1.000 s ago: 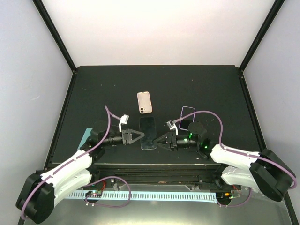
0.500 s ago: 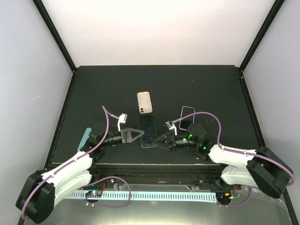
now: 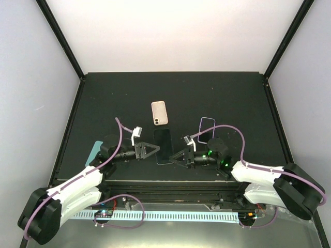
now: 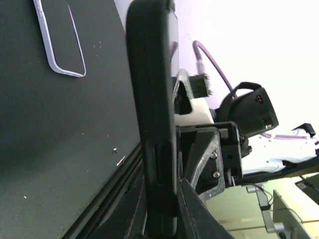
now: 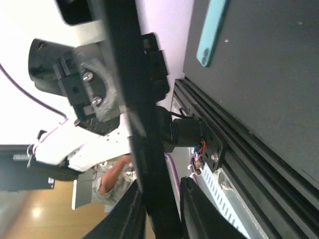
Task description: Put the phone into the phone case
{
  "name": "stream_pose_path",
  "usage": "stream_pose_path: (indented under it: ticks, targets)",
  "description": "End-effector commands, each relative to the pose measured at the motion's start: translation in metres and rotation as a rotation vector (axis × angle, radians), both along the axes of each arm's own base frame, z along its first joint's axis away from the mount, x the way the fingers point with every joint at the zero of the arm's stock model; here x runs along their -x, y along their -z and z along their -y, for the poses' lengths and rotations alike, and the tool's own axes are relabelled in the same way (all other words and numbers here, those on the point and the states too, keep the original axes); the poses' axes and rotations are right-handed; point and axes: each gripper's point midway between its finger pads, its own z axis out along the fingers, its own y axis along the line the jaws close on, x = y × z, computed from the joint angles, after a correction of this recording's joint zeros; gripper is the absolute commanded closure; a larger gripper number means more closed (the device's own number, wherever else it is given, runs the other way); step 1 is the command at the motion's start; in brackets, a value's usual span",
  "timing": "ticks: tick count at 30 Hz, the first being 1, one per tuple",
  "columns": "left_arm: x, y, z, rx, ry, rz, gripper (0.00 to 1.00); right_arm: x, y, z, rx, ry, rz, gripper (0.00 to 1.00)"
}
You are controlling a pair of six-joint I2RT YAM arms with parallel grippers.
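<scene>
The black phone [image 3: 163,146] is held flat above the near middle of the table, between both grippers. My left gripper [image 3: 156,149] is shut on its left edge; in the left wrist view the phone [image 4: 152,99] shows edge-on between the fingers [image 4: 199,214]. My right gripper [image 3: 175,156] sits at the phone's near right edge. Its jaws straddle the blurred phone [image 5: 142,124] with a narrow gap at one finger [image 5: 192,199]. A clear case with a purple rim [image 3: 206,129] lies flat to the right and also shows in the left wrist view [image 4: 60,45].
A pink phone-shaped case [image 3: 159,112] lies flat just beyond the held phone. A teal flat piece [image 3: 94,151] lies at the table's left near edge and shows in the right wrist view [image 5: 212,30]. Purple cables loop over both arms.
My right gripper has barely moved, and its jaws look more spread on the phone. My left gripper and the phone have barely moved.
</scene>
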Motion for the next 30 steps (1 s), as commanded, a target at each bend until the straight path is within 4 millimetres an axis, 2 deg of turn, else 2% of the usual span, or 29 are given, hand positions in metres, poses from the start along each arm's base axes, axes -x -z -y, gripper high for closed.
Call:
stream_pose_path:
  ticks: [1,5,9,14,17,20,23,30]
  targets:
    - [0.0,-0.014,-0.001,-0.001,0.014,0.147,0.99,-0.005,-0.015,-0.002,-0.011,0.011,0.069,0.71]
    - [0.01,-0.012,-0.001,-0.004,0.054,0.146,0.99,-0.013,-0.012,0.001,0.105,0.026,0.209,0.49]
    - [0.023,-0.02,0.001,0.029,0.119,0.154,0.98,-0.022,-0.026,0.006,0.194,0.045,0.353,0.34]
    - [0.038,-0.03,0.0,0.051,0.185,0.194,0.98,-0.041,-0.025,0.016,0.36,0.099,0.43,0.24]
    - [0.045,-0.031,0.001,0.053,0.229,0.203,0.98,-0.039,-0.036,0.01,0.312,0.069,0.443,0.2]
    - [0.052,-0.031,0.002,0.061,0.273,0.206,0.98,-0.032,-0.053,-0.001,0.22,0.02,0.454,0.2]
    - [0.053,-0.029,0.003,0.06,0.293,0.2,0.98,-0.028,-0.067,-0.007,0.148,-0.009,0.464,0.24]
    - [0.053,-0.024,0.004,0.053,0.307,0.188,0.98,-0.04,-0.069,-0.008,0.151,0.041,0.501,0.43]
